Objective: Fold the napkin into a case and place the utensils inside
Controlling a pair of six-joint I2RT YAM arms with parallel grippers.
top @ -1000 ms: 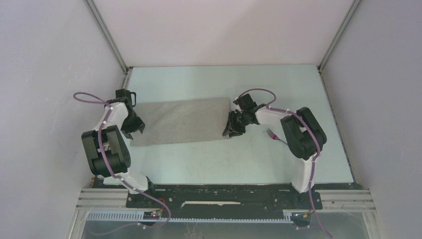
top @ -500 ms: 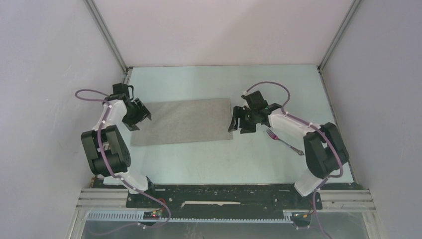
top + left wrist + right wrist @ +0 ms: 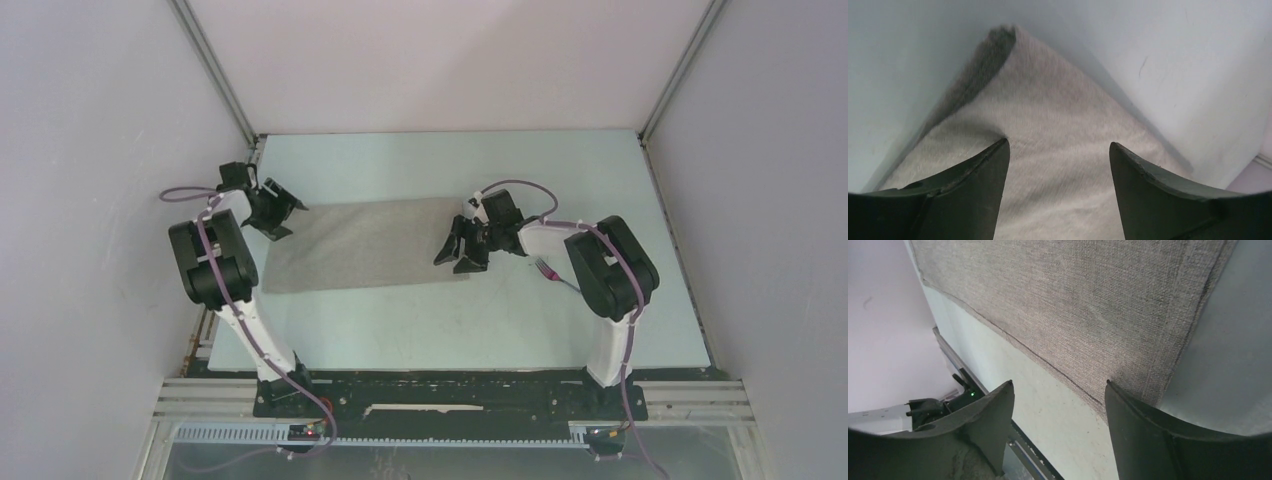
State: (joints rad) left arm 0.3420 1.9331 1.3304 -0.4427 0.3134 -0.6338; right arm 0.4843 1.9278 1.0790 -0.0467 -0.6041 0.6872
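Note:
The grey-beige napkin (image 3: 365, 245) lies flat as a folded strip across the middle of the table. My left gripper (image 3: 284, 211) is open at the napkin's far left corner; in the left wrist view the cloth (image 3: 1048, 150) fills the space between its fingers. My right gripper (image 3: 455, 252) is open over the napkin's right near corner; the right wrist view shows the cloth's hemmed edge (image 3: 1098, 315) and corner ahead of the fingers. A fork (image 3: 548, 270) lies right of the napkin, partly hidden by my right arm. The spoon is out of view. No narrow case shows.
White walls close the table on left, back and right. The left gripper is near the back left corner post (image 3: 255, 145). The black rail (image 3: 450, 385) with the arm bases runs along the near edge.
The left gripper moved back toward the napkin's far left corner. The right gripper moved right and then back over the napkin's right end, and its arm folded back, covering part of the fork.

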